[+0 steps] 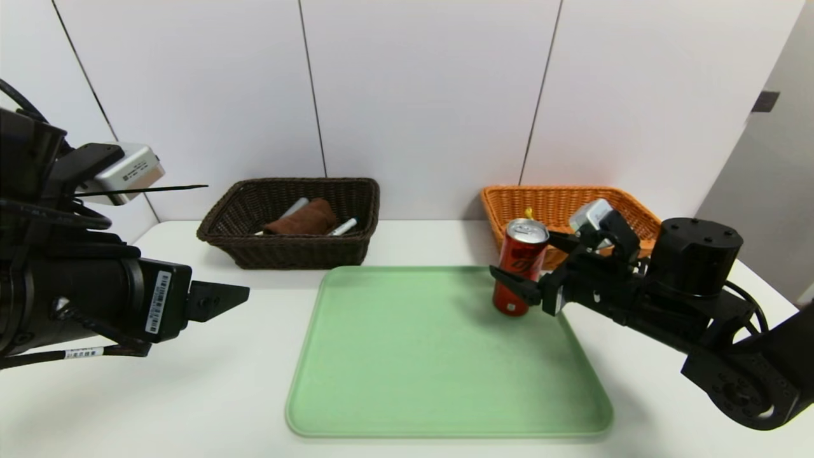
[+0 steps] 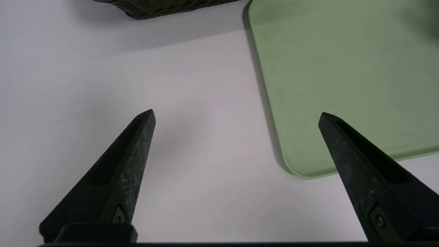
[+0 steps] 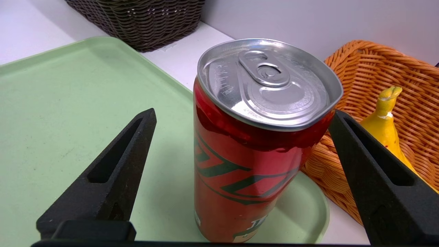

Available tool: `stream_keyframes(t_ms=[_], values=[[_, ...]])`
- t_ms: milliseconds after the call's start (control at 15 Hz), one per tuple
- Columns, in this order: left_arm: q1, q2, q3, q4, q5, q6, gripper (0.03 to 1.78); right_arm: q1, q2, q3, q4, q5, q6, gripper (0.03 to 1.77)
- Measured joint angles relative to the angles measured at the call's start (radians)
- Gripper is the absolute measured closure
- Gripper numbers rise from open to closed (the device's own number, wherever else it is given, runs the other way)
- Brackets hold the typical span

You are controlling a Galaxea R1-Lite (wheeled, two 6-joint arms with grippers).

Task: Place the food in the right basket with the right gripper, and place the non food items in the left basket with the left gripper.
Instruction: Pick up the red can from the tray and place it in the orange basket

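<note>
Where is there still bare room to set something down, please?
Most of the green tray is bare, left of and nearer than the red can. It is crowded at the far right corner, where the open right claw straddles the can.

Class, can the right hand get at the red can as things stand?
Probably yes: the right hand is open, its fingers either side of the upright red can on the green tray, nothing between.

Pale green tray (image 1: 407, 381) on white table (image 1: 210, 394), white panelled wall (image 1: 420, 95) behind, seemingly seamed
</note>
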Motion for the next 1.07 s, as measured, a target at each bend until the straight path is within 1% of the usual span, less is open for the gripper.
stream_keyframes(t_ms=[67,133,267,400,533,733,933,1067], values=[[0.0,0.0,0.0,0.0,0.0,0.0,0.12,0.0,0.0,-0.001,0.0,0.0,0.0,0.09],[0.0,0.0,0.0,0.0,0.0,0.0,0.12,0.001,0.0,-0.001,0.0,0.0,0.001,0.21],[0.0,0.0,-0.001,0.0,0.001,0.0,0.12,0.003,0.001,-0.001,-0.001,0.001,0.002,0.57],[0.0,0.001,-0.002,0.0,0.001,0.0,0.12,0.003,0.002,-0.001,-0.001,0.003,0.003,0.8],[0.0,0.0,-0.002,0.0,0.001,0.0,0.12,0.008,0.002,-0.003,0.0,0.004,0.003,0.87],[0.0,0.0,-0.002,0.0,0.001,0.0,0.12,0.014,0.001,-0.007,0.0,0.004,0.009,0.88],[0.0,0.0,-0.002,0.0,0.001,0.0,0.12,0.021,-0.015,-0.03,0.005,0.006,0.069,0.88],[0.0,0.0,-0.004,0.0,0.004,0.0,0.12,0.026,-0.028,-0.05,0.009,0.005,0.075,0.88]])
